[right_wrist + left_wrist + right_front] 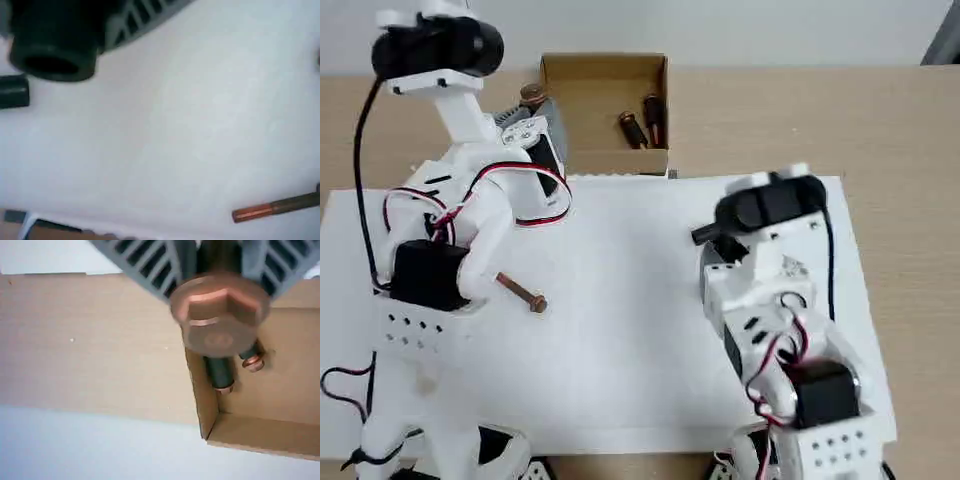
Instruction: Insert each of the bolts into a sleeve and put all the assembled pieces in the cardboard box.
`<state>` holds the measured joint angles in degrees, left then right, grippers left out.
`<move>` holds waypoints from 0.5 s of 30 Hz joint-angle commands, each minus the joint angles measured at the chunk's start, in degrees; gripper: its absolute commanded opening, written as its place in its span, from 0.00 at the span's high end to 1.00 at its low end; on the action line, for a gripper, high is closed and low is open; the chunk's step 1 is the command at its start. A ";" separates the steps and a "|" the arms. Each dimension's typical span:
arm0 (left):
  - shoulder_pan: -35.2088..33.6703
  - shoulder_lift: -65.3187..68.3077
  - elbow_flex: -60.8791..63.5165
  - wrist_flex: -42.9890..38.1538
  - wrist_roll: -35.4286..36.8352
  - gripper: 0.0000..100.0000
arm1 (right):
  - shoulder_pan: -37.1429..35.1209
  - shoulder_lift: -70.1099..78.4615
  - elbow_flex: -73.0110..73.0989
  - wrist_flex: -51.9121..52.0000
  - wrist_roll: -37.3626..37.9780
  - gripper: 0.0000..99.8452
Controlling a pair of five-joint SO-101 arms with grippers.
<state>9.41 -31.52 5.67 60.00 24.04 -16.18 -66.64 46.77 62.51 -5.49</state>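
**Hidden or cut off.** The left gripper (216,257) runs out of the left wrist view, so its fingertips cannot be made out. The shank of the held bolt is masked by its own head. In the right wrist view the right gripper (75,27) is cropped, and a second sleeve (12,91) and the loose bolt (275,206) are each cut by a picture edge.

**Arm pose.** The left arm is extended to the cardboard box (605,70). Its gripper is clenched on a bare bolt (220,315) at the box's left wall. The right arm is folded low over the white sheet (620,350), its gripper grasping a sleeve (52,45).

**Materials and shapes.**
- The bolts are copper-coloured, with a flanged hexagonal head.
- The sleeves are black, smooth and tubular.
- The gripper fingers (145,260) are grey and ribbed.
- Two assembled pieces (653,120) lie inside the box.
- The loose bolt lies on the sheet beside the left arm.
- The worktop (900,150) is pale wood-toned.
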 commanded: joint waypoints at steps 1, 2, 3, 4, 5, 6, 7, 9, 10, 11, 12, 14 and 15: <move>0.44 -2.29 -1.10 -3.08 -0.53 0.99 | -0.22 2.59 -3.43 -3.82 1.41 1.00; 0.44 -2.11 -1.10 -3.08 -0.35 0.99 | -0.22 3.03 -3.43 -4.18 1.41 1.00; 0.44 -2.11 -1.01 -2.81 -0.18 0.99 | -0.22 3.38 -3.43 -4.26 1.32 1.00; 0.44 -2.29 -0.66 -2.55 -0.18 0.99 | -0.22 3.38 -3.43 -4.00 1.32 1.00; 0.44 -2.55 0.13 -2.29 -0.18 0.99 | -0.31 3.12 -3.25 -3.82 1.14 1.00; 0.44 -2.55 0.66 -2.02 -0.18 0.99 | -0.31 2.59 -3.25 -3.56 1.05 1.00; 0.44 -2.90 0.92 -1.23 -0.18 0.99 | -0.31 1.71 -3.25 -2.86 1.14 1.00; 0.44 -5.27 1.10 1.32 -0.09 0.99 | -0.31 -0.75 -3.16 -1.80 1.23 1.00; 0.44 -6.86 1.27 2.37 -0.09 0.99 | -0.31 -1.89 -3.16 -1.27 1.32 1.00; 0.53 -8.62 2.24 2.81 -0.09 0.99 | -0.31 -3.12 -3.16 -0.31 1.41 1.00; 0.53 -10.46 3.56 2.81 -0.26 0.99 | -0.31 -4.09 -3.16 0.75 1.41 1.00; 0.35 -15.03 6.90 3.08 -0.53 0.99 | -0.31 -5.93 -3.16 3.91 1.41 1.00; 0.35 -17.49 9.19 3.43 -0.53 0.99 | -0.31 -6.81 -3.16 5.32 1.32 1.00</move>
<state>9.58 -41.98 11.82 62.64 24.04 -16.09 -70.77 46.77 64.88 -4.70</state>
